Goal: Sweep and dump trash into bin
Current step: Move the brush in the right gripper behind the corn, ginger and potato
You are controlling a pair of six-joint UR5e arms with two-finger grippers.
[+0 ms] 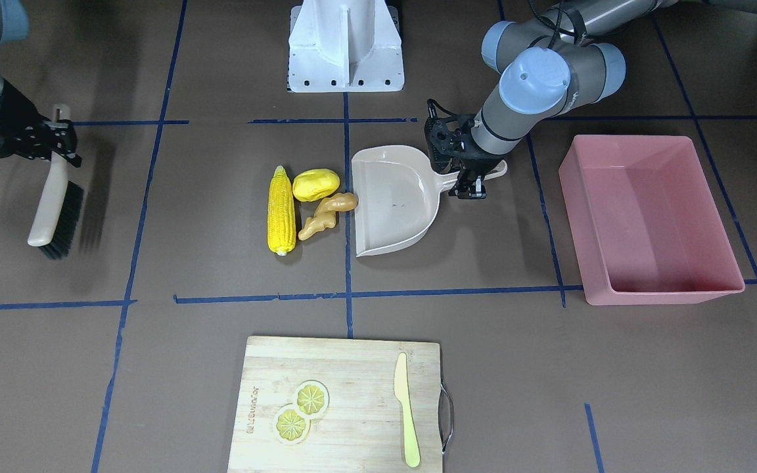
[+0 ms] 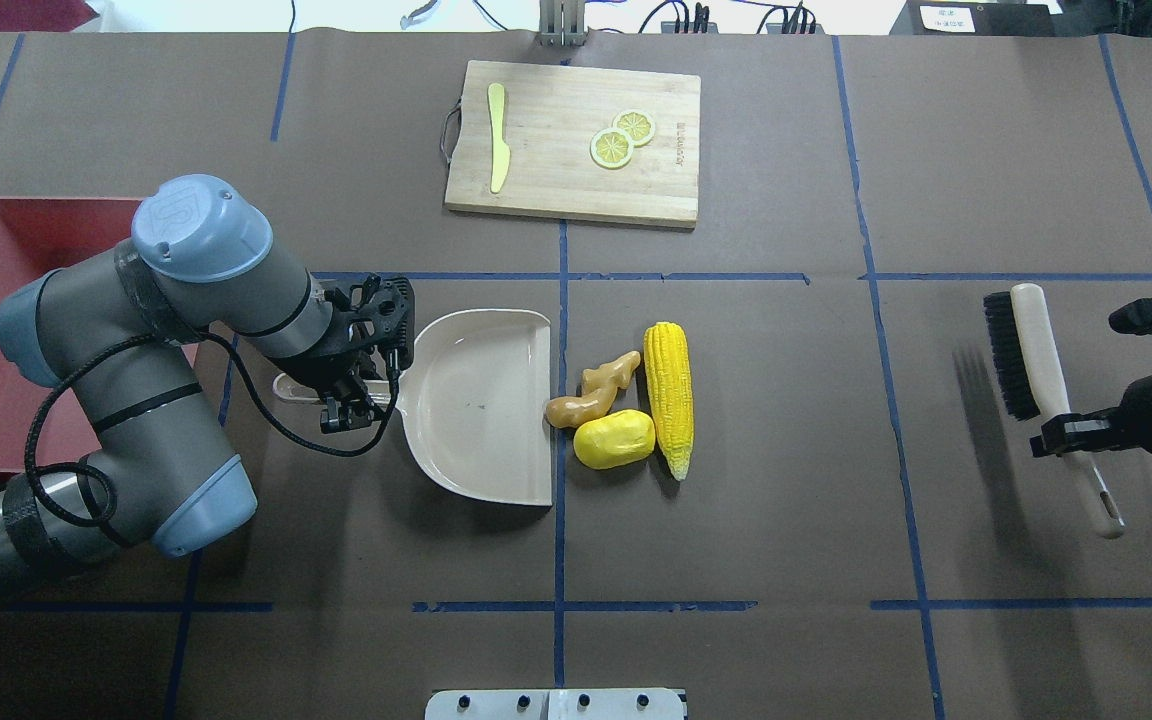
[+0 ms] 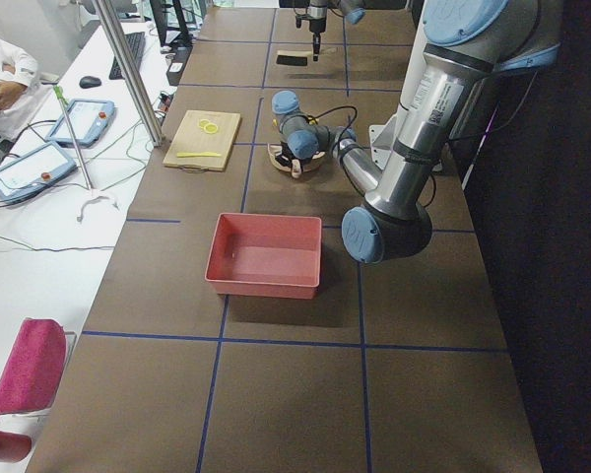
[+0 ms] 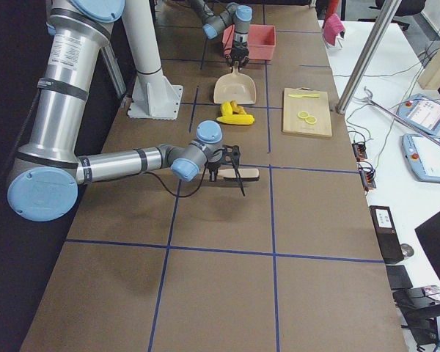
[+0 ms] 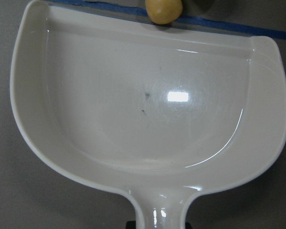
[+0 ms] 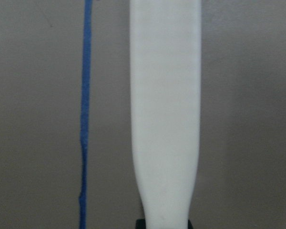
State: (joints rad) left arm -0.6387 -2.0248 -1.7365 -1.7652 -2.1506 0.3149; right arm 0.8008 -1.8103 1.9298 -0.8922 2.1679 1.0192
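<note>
The trash lies mid-table: a yellow corn cob (image 2: pixel 668 395), a yellow potato-like piece (image 2: pixel 615 439) and a tan ginger root (image 2: pixel 596 390), whose tip (image 5: pixel 163 9) touches the open lip of the beige dustpan (image 2: pixel 481 405). My left gripper (image 2: pixel 351 385) is shut on the dustpan's handle, and the pan rests flat on the table. The pink bin (image 1: pixel 664 292) stands empty beyond the dustpan, partly hidden by my left arm in the overhead view. Far to the other side, my right gripper (image 2: pixel 1071 432) is shut on the handle of a black-bristled brush (image 2: pixel 1021 350) that hangs above the table.
A wooden cutting board (image 2: pixel 576 140) with two lemon slices (image 2: pixel 622 138) and a pale knife (image 2: pixel 499 150) lies at the table's far edge. The white robot base (image 1: pixel 345 46) stands at the near edge. A seated person (image 3: pixel 5 84) shows beside the table.
</note>
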